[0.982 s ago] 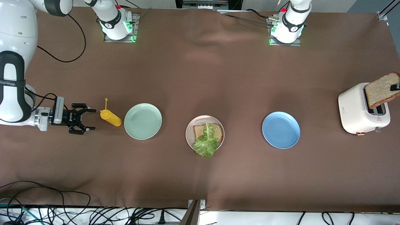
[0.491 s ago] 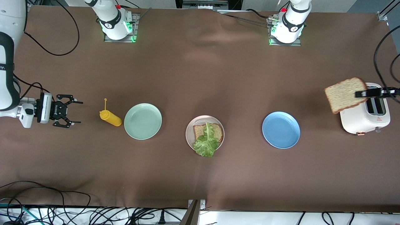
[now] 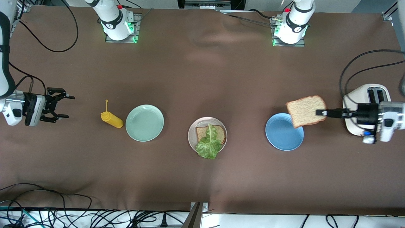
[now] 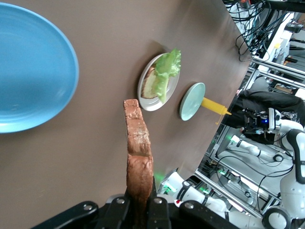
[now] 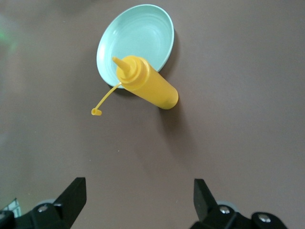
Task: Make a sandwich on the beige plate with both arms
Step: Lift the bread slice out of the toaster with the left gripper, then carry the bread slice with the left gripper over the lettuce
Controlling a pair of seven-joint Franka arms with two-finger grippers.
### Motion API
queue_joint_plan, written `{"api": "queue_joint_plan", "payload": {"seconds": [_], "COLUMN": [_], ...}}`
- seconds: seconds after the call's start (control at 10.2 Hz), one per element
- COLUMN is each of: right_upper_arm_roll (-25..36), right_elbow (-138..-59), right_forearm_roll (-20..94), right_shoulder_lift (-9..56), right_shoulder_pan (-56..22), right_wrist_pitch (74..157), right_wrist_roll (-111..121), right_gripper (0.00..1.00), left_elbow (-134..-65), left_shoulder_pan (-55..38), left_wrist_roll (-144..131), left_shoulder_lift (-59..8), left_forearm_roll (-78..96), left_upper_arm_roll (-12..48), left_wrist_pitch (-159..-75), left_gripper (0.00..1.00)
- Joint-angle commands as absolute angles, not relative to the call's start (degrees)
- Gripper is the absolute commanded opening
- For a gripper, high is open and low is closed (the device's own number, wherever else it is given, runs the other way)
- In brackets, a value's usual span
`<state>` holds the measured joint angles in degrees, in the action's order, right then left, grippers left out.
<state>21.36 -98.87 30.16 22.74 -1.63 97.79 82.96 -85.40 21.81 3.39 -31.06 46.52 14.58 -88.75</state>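
Note:
The beige plate (image 3: 193,139) sits mid-table with one bread slice (image 3: 219,134) on it and a green lettuce leaf (image 3: 208,146) on top, hanging over the rim nearest the front camera. The plate also shows in the left wrist view (image 4: 144,99). My left gripper (image 3: 320,112) is shut on a second bread slice (image 3: 306,111) and holds it in the air over the edge of the blue plate (image 3: 284,133). In the left wrist view the slice (image 4: 139,157) stands edge-on between the fingers. My right gripper (image 3: 66,106) is open and empty at the right arm's end of the table.
A white toaster (image 3: 356,98) stands at the left arm's end, partly hidden by the left wrist. A mint green plate (image 3: 145,122) and a standing yellow mustard bottle (image 3: 112,119) are between the right gripper and the beige plate. Both show in the right wrist view.
My left gripper has carried the bread slice from the toaster toward the middle, now over the blue plate's edge. My right gripper has drawn back from the mustard bottle toward the table's end.

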Motion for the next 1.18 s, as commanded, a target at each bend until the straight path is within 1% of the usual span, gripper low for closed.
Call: {"api": "queue_joint_plan", "payload": {"seconds": [0.0, 0.2, 0.49, 0.69, 0.98, 1.08], "right_upper_arm_roll": [18.47, 15.48, 11.88, 10.29, 10.28, 10.28], "right_elbow": [-102.04, -102.13, -102.13, -102.13, -103.44, -103.36], "right_forearm_roll": [22.18, 14.36, 6.7, 4.41, 1.42, 1.32], "right_shoulder_lift": [15.84, 12.06, 9.23, 7.83, 3.71, 1.43], "right_shoulder_pan": [-2.28, -3.78, -6.24, -6.24, -6.24, -6.24], "right_wrist_pitch": [99.93, 100.81, 100.9, 101.51, 100.11, 97.93], "right_wrist_roll": [68.44, 52.47, 29.53, 11.15, -0.59, -0.88], "right_gripper": [1.0, 1.0, 1.0, 1.0, 1.0, 1.0], "left_elbow": [-89.64, -89.74, -89.74, -89.74, -89.3, -89.21], "left_shoulder_pan": [17.51, 13.03, 6.17, 3.26, 0.28, -0.87], "left_wrist_roll": [2.81, 3.78, 9.11, 15.09, 20.63, 22.39], "left_shoulder_lift": [-31.01, -33.83, -38.3, -41.12, -44.55, -45.78], "left_forearm_roll": [53.93, 58.96, 65.46, 72.4, 76.62, 78.21], "left_upper_arm_roll": [14.33, 14.33, 14.33, 14.33, 14.33, 14.33], "left_wrist_pitch": [-96.38, -101.92, -109.31, -110.56, -113.28, -114.94], "left_gripper": [0.0, 0.0, 0.0, 0.0, 0.0, 0.0]}}
